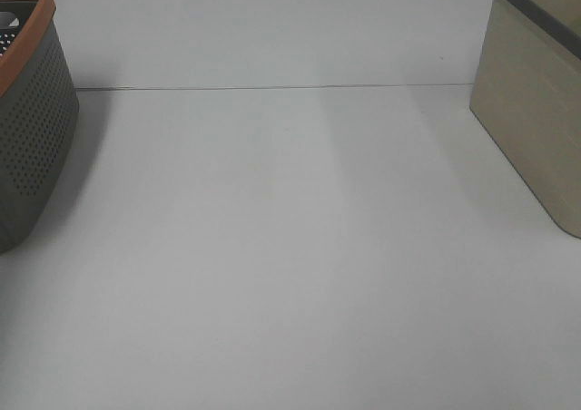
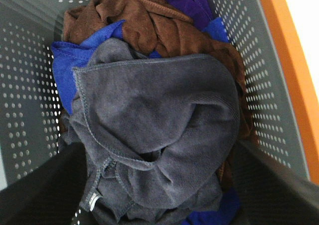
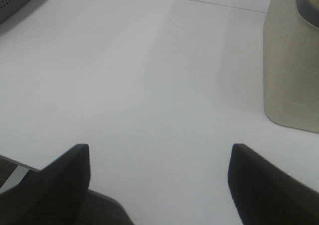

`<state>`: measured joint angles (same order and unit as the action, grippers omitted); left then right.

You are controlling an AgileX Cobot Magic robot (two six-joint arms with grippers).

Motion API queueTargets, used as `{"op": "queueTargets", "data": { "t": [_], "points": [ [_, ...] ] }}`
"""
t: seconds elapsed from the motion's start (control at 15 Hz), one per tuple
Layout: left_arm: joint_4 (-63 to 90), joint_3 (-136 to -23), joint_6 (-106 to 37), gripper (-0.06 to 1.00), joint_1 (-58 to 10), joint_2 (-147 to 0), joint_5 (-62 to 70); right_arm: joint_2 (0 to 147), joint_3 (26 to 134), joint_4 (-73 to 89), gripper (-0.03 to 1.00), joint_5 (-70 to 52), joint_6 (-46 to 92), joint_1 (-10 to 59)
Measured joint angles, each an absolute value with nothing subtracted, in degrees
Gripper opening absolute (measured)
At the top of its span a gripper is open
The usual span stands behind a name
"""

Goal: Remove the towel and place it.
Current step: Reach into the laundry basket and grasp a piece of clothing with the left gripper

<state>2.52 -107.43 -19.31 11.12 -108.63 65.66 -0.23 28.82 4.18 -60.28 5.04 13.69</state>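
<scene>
Towel [image 2: 159,125], tag [image 2: 92,201] seemingly blank, tops basket [image 2: 25,85]; left end effector [image 2: 157,150] and right end effector [image 3: 159,150] gape empty.

1. The towel [image 2: 159,130] is soft charcoal terry cloth, fuzzy, with stitched hems.
2. The basket [image 2: 30,110] is matt grey perforated plastic, its rim orange.
3. The bench [image 1: 290,265] is smooth, matt white.

High above table [image 1: 290,247] — wrist views nearer
</scene>
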Motion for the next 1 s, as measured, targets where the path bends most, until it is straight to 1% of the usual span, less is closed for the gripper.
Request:
{"op": "queueTargets", "data": {
  "t": [0.33,0.47,0.8,1.0],
  "points": [
    [13.75,-107.54,-26.24,0.75,22.46,-111.84,62.85,-0.23,28.82,4.01,0.75,-60.28,4.81,13.69],
    [17.13,-107.54,-28.99,0.75,24.92,-113.79,61.25,-0.23,28.82,3.90,0.75,-60.28,4.81,13.69],
    [19.82,-107.66,-32.54,0.75,25.32,-119.69,54.83,-0.23,28.82,3.78,0.75,-60.28,4.53,13.69],
    [21.54,-107.66,-34.09,0.75,25.32,-123.59,53.23,-0.23,28.82,3.78,0.75,-60.28,4.47,13.69]
  ]
}}
